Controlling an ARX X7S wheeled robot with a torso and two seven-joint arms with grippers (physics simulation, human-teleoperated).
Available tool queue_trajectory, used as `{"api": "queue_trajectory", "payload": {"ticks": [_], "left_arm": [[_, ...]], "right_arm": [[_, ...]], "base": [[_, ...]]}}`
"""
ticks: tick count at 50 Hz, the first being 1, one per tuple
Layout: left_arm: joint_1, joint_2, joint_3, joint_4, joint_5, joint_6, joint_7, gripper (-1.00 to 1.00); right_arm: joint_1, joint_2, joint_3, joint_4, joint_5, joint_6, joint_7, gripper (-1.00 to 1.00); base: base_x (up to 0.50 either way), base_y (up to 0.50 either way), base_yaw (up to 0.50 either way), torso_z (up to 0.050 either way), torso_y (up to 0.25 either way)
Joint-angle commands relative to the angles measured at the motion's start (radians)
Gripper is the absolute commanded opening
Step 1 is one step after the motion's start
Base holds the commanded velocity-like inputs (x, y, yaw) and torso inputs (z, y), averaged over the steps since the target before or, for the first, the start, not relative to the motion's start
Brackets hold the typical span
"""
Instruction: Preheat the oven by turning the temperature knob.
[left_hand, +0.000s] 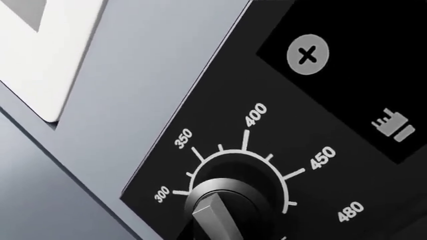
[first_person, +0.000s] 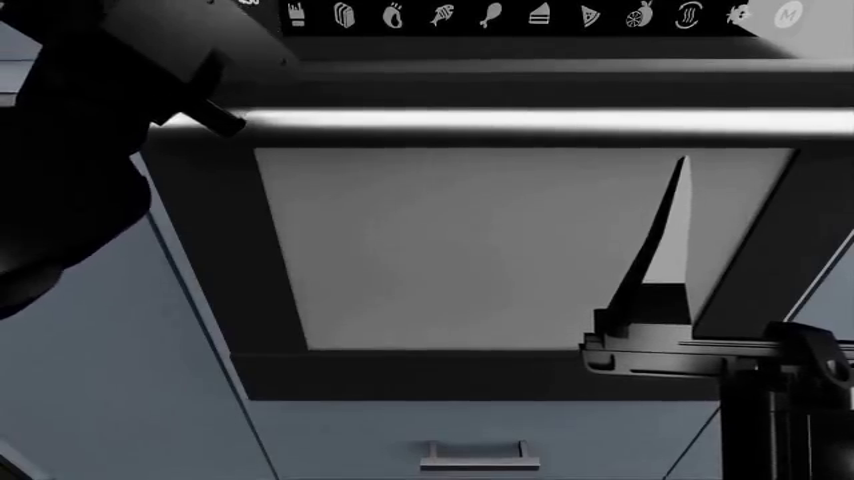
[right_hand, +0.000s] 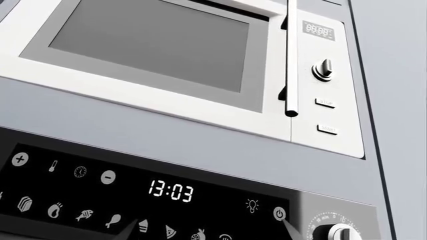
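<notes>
1. Knob (left_hand: 223, 200) right before left wrist camera, ridge pointing between 300 and 350; left gripper itself unseen, state impossible to tell.
2. Left arm much nearer than right.
3. Right gripper (first_person: 674, 255) before oven (first_person: 521, 250) window, fingers apart.

- Your left wrist camera sits very close to the black oven control panel (left_hand: 320, 150), tilted, with the small dark round temperature knob ringed by white numbers (left_hand: 223, 207) cut by the frame edge.
- Your head camera faces the oven's large pale grey window (first_person: 467, 245) from near, the long silver bar handle (first_person: 534, 121) across the top.
- Your right wrist camera looks upward from farther back, taking in the white built-in microwave (right_hand: 200, 65).
- Head and right wrist views share the strip of white food icons (first_person: 534, 15).
</notes>
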Motion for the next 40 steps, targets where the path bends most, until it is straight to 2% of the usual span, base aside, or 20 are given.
{"api": "queue_trajectory", "payload": {"ticks": [1, 26, 40], "left_arm": [[-0.032, 0.007, 0.049, 0.002, 0.076, -0.018, 0.016, -1.00], [-0.063, 0.008, 0.161, 0.017, 0.173, -0.042, 0.052, -1.00], [-0.109, 0.015, 0.308, 0.024, 0.292, -0.066, 0.085, -1.00]], "right_arm": [[0.000, -0.001, 0.008, 0.000, 0.006, -0.004, -0.004, 1.00], [-0.001, -0.002, 0.008, 0.000, 0.007, -0.008, -0.002, 1.00], [0.000, -0.001, 0.003, 0.000, 0.003, -0.008, 0.000, 1.00]], "base": [[0.01, 0.00, 0.00, 0.000, 0.000], [0.00, 0.00, 0.00, 0.001, 0.000], [0.00, 0.00, 0.00, 0.000, 0.000]]}}
